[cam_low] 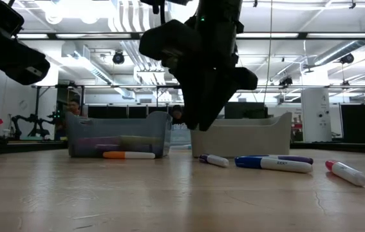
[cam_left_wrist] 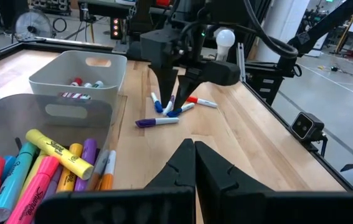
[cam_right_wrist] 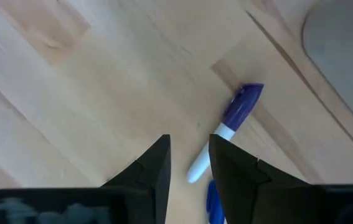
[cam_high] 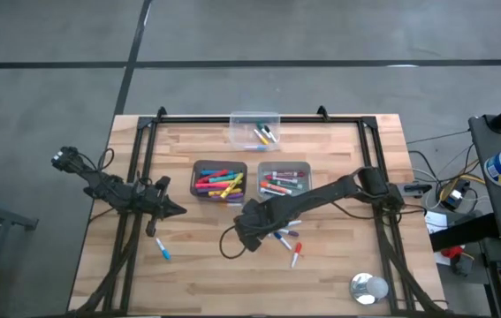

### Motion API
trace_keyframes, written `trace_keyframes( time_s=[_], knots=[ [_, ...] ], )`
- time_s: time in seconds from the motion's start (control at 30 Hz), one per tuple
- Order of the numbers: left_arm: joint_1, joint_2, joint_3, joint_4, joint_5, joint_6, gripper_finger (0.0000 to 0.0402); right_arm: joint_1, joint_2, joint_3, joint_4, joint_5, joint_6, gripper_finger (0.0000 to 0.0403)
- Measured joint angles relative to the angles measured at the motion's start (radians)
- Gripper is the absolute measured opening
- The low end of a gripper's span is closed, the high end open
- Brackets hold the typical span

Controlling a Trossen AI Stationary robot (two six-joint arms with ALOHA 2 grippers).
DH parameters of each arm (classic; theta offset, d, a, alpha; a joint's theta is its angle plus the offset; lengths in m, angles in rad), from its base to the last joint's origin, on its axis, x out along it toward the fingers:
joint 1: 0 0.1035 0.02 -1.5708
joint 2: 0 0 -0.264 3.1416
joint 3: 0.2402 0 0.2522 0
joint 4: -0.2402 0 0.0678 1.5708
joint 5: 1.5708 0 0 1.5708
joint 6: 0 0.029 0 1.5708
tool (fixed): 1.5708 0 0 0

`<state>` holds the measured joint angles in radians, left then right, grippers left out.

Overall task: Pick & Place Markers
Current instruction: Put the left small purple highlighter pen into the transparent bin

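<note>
Several markers lie loose on the wooden table: a purple-capped white one, a blue one, a red one, and a blue one apart at the near left. An orange-and-white marker lies before the dark bin. My right gripper hangs open, pointing down over the purple-capped marker, whose white end shows in the gap between the fingers, apart from them. In the low view its tips stand above the table. My left gripper waits shut at the table's left, holding nothing.
A dark bin of highlighters and a grey bin of markers stand just beyond my right gripper. A clear container sits at the far edge, and a light bulb on a round silver base at the near right. Black frame rails border the table.
</note>
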<state>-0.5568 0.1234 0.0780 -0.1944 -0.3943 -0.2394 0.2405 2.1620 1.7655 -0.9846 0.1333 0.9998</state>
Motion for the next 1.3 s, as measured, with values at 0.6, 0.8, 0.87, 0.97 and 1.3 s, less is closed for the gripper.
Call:
trace_keyframes(
  time_s=[0.6,0.8,0.87,0.97,1.3],
  knots=[
    [0.000,0.000,0.000,0.000,0.000,0.000,0.0000,-0.003,0.000,-0.004,0.004,0.056,0.029,0.0071],
    [0.000,0.000,0.000,0.000,0.000,0.000,0.0000,0.009,0.001,-0.020,-0.004,0.045,0.093,0.0076],
    [0.000,0.000,0.000,0.000,0.000,0.000,0.0000,0.016,0.001,-0.026,0.000,0.044,0.112,0.0085],
    [0.000,0.000,0.000,0.000,0.000,0.002,0.0000,0.018,0.001,-0.049,-0.001,0.040,0.150,0.0099],
    [0.000,0.000,0.000,0.000,0.000,0.002,0.0000,0.024,0.001,-0.141,0.073,0.048,0.205,0.0118]
  ],
)
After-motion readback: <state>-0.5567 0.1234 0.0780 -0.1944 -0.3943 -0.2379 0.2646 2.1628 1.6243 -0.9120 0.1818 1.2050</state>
